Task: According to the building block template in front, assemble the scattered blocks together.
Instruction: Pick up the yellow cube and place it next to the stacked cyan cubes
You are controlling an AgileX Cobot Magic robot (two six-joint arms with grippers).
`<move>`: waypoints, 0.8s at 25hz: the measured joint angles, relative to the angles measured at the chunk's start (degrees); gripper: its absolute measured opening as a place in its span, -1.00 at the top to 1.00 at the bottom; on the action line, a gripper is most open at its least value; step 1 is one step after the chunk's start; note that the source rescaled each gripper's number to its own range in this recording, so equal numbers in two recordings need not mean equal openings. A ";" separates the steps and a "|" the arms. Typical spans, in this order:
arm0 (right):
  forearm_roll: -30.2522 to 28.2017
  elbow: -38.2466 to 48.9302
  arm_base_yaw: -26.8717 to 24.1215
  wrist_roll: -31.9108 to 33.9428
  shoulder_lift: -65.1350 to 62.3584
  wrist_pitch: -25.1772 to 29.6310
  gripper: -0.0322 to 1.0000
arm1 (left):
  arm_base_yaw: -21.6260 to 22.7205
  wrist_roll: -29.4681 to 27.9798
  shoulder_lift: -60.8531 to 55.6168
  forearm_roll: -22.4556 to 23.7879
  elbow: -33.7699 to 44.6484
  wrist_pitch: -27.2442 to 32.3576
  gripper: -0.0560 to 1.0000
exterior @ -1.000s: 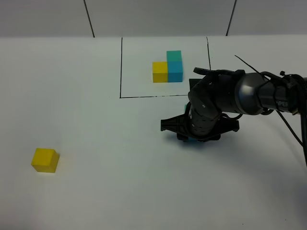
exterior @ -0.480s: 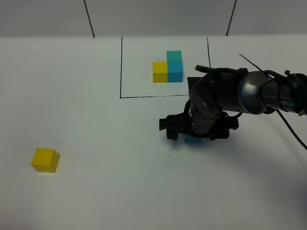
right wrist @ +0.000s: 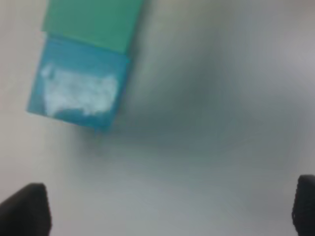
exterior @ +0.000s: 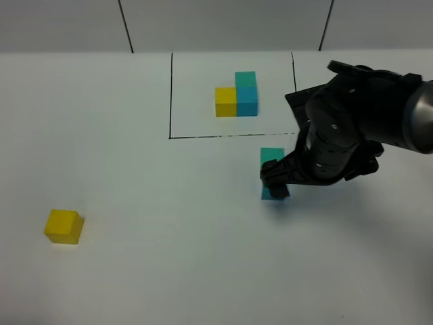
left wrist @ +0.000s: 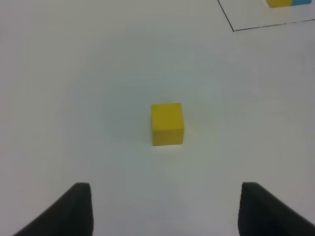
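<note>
Patch (right wrist: 74, 96) of white marks sky-blue cube (right wrist: 81, 55), touching plain teal cube (right wrist: 93, 22).

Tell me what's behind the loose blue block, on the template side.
The teal block sits touching the blue block. In the high view the right gripper hides where they meet.

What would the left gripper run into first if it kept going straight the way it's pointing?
Probably the loose yellow cube, centred ahead of the left gripper. Nothing else shows between them, though depth is hard to judge from the wrist view.
</note>
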 joint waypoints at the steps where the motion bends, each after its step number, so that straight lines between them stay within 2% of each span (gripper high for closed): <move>1: 0.00 1.58 -0.62 -0.34 -1.67 -0.06 -0.99 | 0.00 0.00 0.00 0.00 0.00 0.00 0.14; 7: 0.21 11.84 -1.31 -0.66 -12.18 -1.42 -0.99 | 0.00 0.00 0.00 0.00 0.00 0.00 0.14; 10: 0.12 13.05 -3.20 -1.01 -18.09 0.74 -0.99 | 0.00 0.00 0.00 0.00 0.00 0.00 0.14; 12: -0.02 13.05 -6.84 -2.52 -21.60 1.60 -0.99 | 0.00 0.00 0.00 0.00 0.00 0.00 0.14; 15: 1.03 13.05 -15.10 -8.01 -25.55 2.38 -0.99 | 0.00 0.00 0.00 0.00 0.00 0.00 0.14; 16: 2.21 13.05 -18.65 -10.68 -26.68 2.67 -0.99 | 0.00 0.00 0.00 0.00 0.00 0.00 0.14; 20: 9.03 13.05 -27.50 -21.02 -29.45 4.27 -0.99 | 0.00 0.00 0.00 0.00 0.00 0.00 0.14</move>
